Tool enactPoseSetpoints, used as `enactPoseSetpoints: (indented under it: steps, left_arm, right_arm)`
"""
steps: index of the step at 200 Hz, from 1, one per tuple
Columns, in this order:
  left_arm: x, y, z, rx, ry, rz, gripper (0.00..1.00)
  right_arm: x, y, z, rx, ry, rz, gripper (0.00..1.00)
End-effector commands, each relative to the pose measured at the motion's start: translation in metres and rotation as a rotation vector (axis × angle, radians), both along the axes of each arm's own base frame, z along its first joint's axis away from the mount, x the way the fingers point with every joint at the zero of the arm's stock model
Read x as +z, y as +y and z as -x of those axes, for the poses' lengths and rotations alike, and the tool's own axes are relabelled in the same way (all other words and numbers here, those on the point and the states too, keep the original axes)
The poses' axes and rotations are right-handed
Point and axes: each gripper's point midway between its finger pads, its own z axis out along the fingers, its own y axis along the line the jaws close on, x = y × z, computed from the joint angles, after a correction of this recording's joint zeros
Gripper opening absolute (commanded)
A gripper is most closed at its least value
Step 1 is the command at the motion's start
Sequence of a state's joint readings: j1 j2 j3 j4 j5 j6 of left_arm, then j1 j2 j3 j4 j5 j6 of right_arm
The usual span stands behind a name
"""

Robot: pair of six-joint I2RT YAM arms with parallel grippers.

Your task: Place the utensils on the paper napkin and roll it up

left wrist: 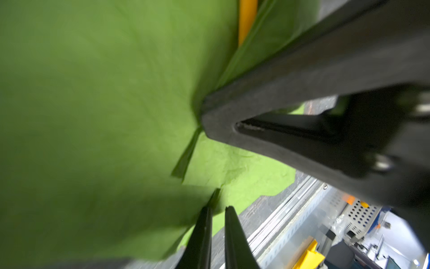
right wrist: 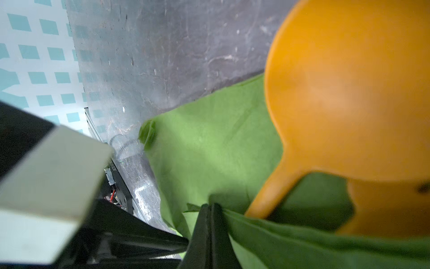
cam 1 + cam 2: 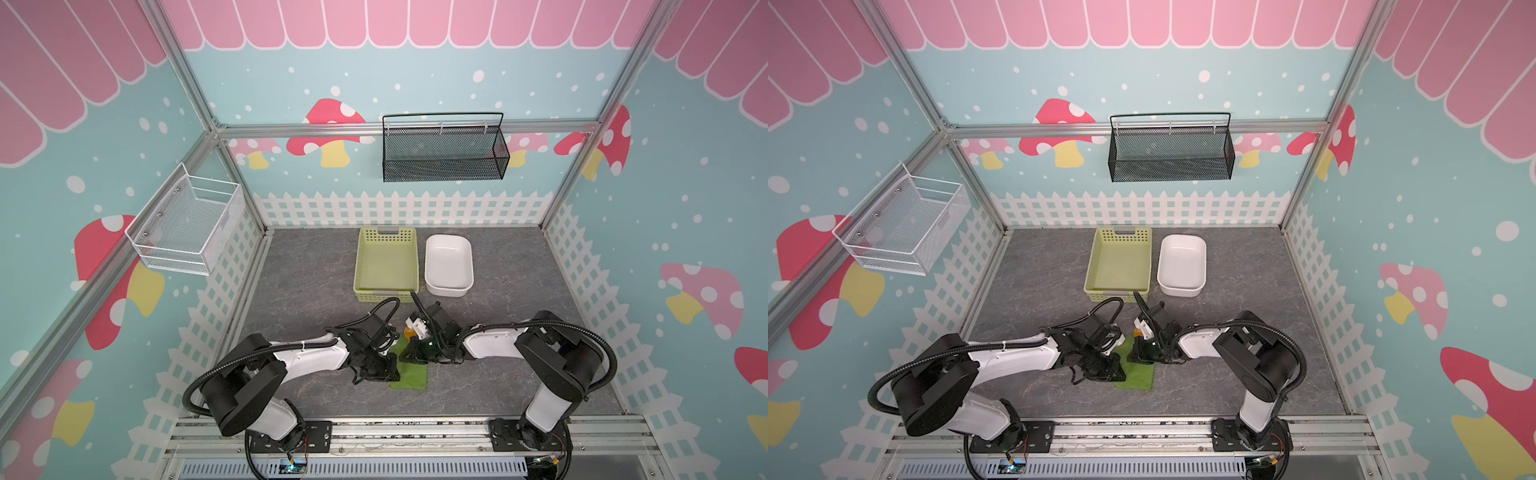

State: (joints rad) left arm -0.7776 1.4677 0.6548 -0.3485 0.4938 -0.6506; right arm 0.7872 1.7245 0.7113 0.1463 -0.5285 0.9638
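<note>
The green paper napkin (image 3: 411,376) (image 3: 1138,379) lies rumpled on the grey table between both arms, partly lifted and folded. In the right wrist view an orange spoon (image 2: 349,93) rests on the napkin (image 2: 209,139), with a second orange utensil (image 2: 384,205) beside it, half under a fold. A bit of orange (image 3: 409,332) (image 3: 1136,332) shows in both top views. My right gripper (image 2: 210,205) (image 3: 411,353) is shut, pinching a fold of napkin. My left gripper (image 1: 218,207) (image 3: 390,374) stands slightly open at the napkin (image 1: 93,116) edge, holding nothing. Any third utensil is hidden.
A yellow-green perforated basket (image 3: 386,296) and a white dish (image 3: 449,289) stand behind the arms. A black mesh basket (image 3: 444,149) hangs on the back wall, a white wire basket (image 3: 187,232) on the left wall. A metal rail (image 3: 415,432) runs along the front.
</note>
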Motion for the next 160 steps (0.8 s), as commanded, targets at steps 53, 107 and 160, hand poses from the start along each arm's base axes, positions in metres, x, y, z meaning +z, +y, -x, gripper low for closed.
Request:
enactPoseSetpoints:
  steps: [53,107,160]
  left_arm:
    - [0.014,0.050,-0.045,0.247,-0.073,-0.003,0.30]
    - [-0.010,0.067,-0.034,0.315,0.033,0.013,0.36]
    - [-0.019,0.059,-0.010,0.314,0.123,0.078,0.46]
  right_arm:
    - [-0.026,-0.021,0.009,-0.040,0.036,0.114,0.00]
    - [-0.026,-0.021,0.010,-0.037,0.038,0.112,0.00]
    - [-0.025,-0.021,0.009,-0.035,0.037,0.111,0.00]
